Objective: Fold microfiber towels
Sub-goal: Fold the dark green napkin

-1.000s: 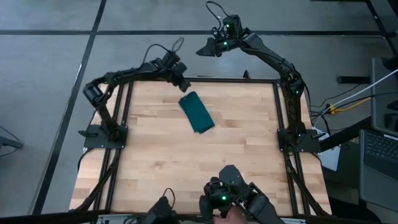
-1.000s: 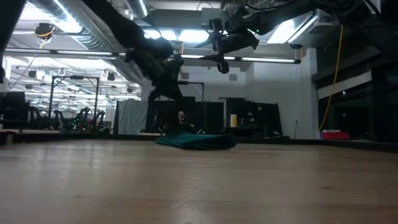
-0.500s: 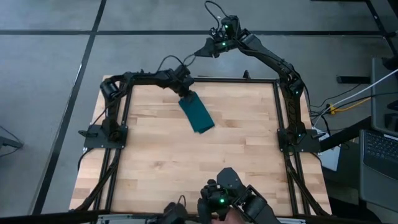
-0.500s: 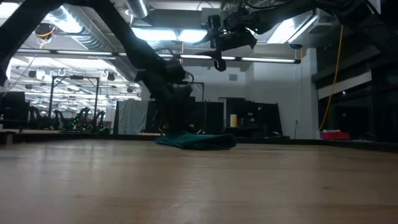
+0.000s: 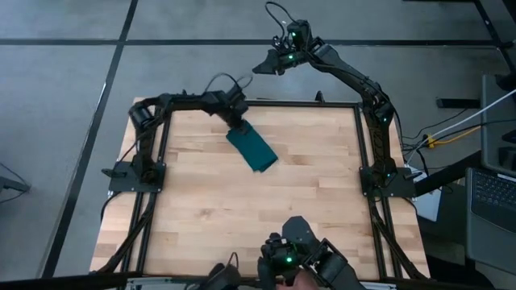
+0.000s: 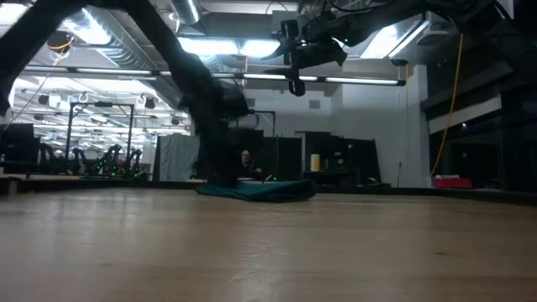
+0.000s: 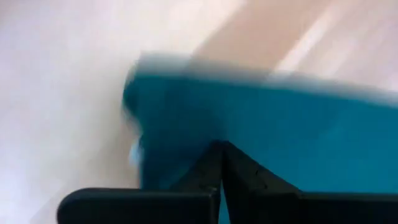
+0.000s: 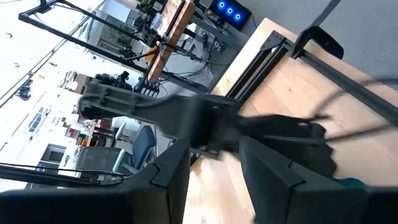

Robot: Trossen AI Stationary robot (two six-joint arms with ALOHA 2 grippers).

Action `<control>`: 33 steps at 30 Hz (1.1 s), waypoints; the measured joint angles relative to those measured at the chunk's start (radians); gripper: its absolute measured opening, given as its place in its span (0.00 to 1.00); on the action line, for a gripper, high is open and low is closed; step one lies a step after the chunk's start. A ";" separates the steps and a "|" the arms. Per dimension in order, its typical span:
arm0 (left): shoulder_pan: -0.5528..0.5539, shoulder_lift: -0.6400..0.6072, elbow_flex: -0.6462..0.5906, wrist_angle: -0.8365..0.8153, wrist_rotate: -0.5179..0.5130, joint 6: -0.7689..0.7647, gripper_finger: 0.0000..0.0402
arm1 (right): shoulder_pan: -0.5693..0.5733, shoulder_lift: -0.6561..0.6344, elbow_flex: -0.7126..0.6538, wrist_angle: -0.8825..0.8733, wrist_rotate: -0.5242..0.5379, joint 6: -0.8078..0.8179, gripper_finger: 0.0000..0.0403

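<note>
Towel: the dark teal microfiber towel (image 5: 252, 148) lay folded into a narrow strip, slanted, on the far part of the wooden surface (image 5: 242, 217).
Left gripper: the left gripper (image 5: 239, 122) was down at the towel's far end, fingers together, pressing on the cloth there.
Right gripper: the right gripper (image 5: 260, 68) hung high beyond the surface's far edge, fingers (image 8: 267, 171) apart, holding nothing.

two dark jointed arms, black cables
</note>
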 joint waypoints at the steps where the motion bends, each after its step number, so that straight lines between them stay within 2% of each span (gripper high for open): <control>1: -0.004 -0.034 0.007 0.017 -0.003 -0.015 0.01 | 0.000 0.000 0.000 0.000 0.000 0.000 0.36; 5: -0.033 -0.153 0.042 0.072 0.043 -0.026 0.01 | 0.000 0.000 0.000 0.002 0.000 0.001 0.38; 12: -0.143 -0.182 0.040 0.108 0.063 -0.084 0.00 | 0.003 0.000 0.000 -0.006 -0.028 -0.008 0.40; 18: -0.237 -0.127 0.039 0.196 0.080 -0.103 0.00 | 0.011 0.000 0.000 -0.114 -0.036 -0.076 0.40; 23: -0.282 -0.043 0.036 0.189 0.073 -0.103 0.00 | 0.027 0.002 0.000 -0.196 -0.036 -0.128 0.37; 29: -0.301 0.067 0.035 0.177 0.070 -0.098 0.00 | 0.047 0.002 0.000 -0.198 -0.057 -0.134 0.35; 33: -0.307 0.130 0.038 0.267 0.105 -0.107 0.00 | 0.058 0.001 0.000 -0.202 -0.075 -0.147 0.36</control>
